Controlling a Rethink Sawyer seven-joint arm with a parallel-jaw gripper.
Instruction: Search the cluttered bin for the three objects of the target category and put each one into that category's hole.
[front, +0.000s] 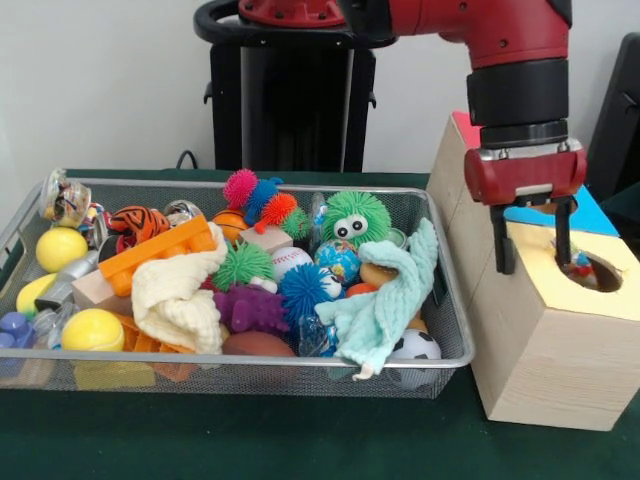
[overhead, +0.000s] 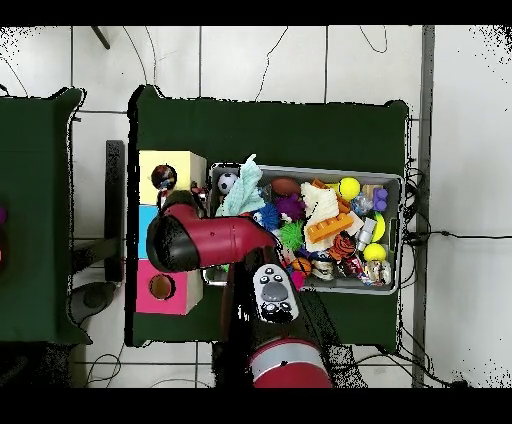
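Observation:
My gripper (front: 535, 264) hangs open and empty right over the yellow-faced wooden box (front: 560, 330), its fingers (front: 503, 250) astride the near edge of the round dark hole (front: 598, 274). A scrap of white cloth with coloured spots (front: 582, 267) shows inside the hole, beside one finger. The wire-mesh bin (front: 250, 357) stands left of the box, full of toys. I see no heart-printed cloth among them. In the overhead view the arm covers the gripper next to the yellow box's hole (overhead: 163, 179), and the bin (overhead: 320, 169) lies beside it.
A mint-green cloth (front: 385, 300) drapes over the bin's right end and a cream-yellow cloth (front: 180, 295) lies at its left middle. Spiky balls, yellow balls and blocks fill the rest. Blue-faced (front: 590, 215) and red-faced (front: 462, 125) boxes stand behind the yellow one.

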